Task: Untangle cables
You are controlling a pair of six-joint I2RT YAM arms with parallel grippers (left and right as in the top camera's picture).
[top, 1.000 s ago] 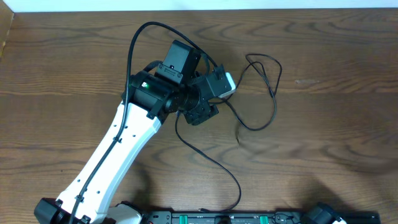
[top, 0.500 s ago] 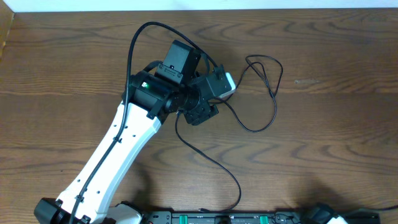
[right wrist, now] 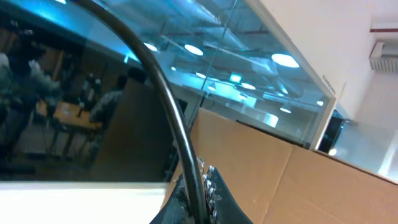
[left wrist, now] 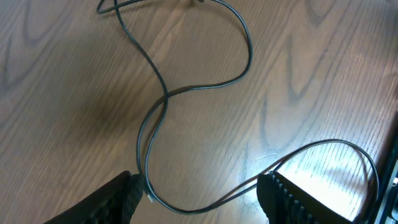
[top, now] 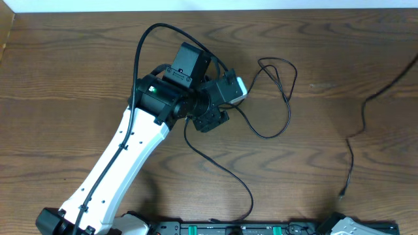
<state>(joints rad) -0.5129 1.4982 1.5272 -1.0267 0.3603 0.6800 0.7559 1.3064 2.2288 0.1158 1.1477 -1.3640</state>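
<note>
Above the table [top: 78, 59], the left pincer [left wrist: 199, 193] gapes over a black cable [left wrist: 155, 112]; the right pincer [right wrist: 198, 186] pinches another cable [right wrist: 161, 93].

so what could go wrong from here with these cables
The left gripper hangs open over a black cable that crosses itself; closing there could pinch both strands and tighten the tangle. The right gripper is shut on another cable that trails to a loose plug end; pulling higher might whip that end across the table.
</note>
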